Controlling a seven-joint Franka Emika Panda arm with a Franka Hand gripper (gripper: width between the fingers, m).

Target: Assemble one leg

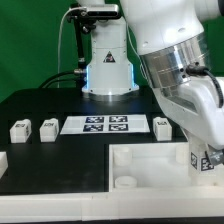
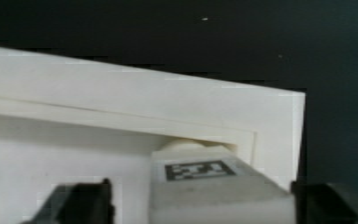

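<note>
Two-finger black gripper [image 2: 197,205]: jaws wide apart, gripping nothing. Small white plastic leg [image 2: 197,168], black-and-white fiducial tag, no legible writing, between fingers, untouched, in corner of white square tray [image 2: 140,95].

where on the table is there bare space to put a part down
Bare black table lies behind the marker board up to the robot base. Crowded: the row of small white blocks beside the board, and the white tray under the gripper.

No readable words or numbers appear; only black-and-white square fiducial tags show, on the thin flat white marker board [image 1: 106,124] and the small white plastic leg block [image 2: 197,168].
</note>
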